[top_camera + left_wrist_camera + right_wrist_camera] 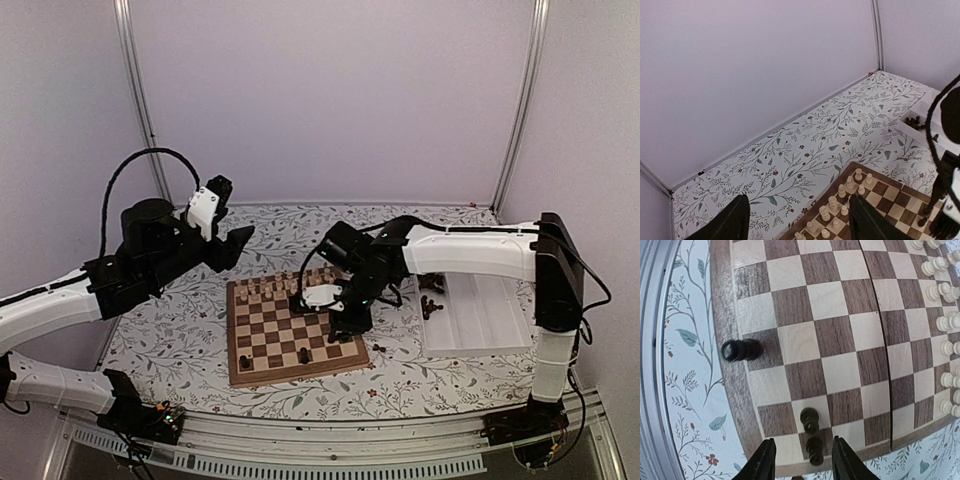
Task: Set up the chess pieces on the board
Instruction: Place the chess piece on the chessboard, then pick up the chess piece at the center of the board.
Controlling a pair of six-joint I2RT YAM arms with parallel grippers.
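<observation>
Left gripper (236,243): held high over the table, left of the board, jaws spread, nothing between them. It is judged parked clear so that the working arm has room.

Chessboard (290,376): pale chessmen (270,288) are ranked along the far rows. Only a few dark chessmen (740,350) are stood near the close edge.

Right gripper (804,462): low over the board's right edge, jaws parted. One dark piece (815,450) stands upright between them, untouched, beside its neighbour. It is judged set on its intended square, with the grip off it.

White tray (490,340): further dark pieces (432,305) are kept here as the supply. One lies loose on the cloth beside it.
</observation>
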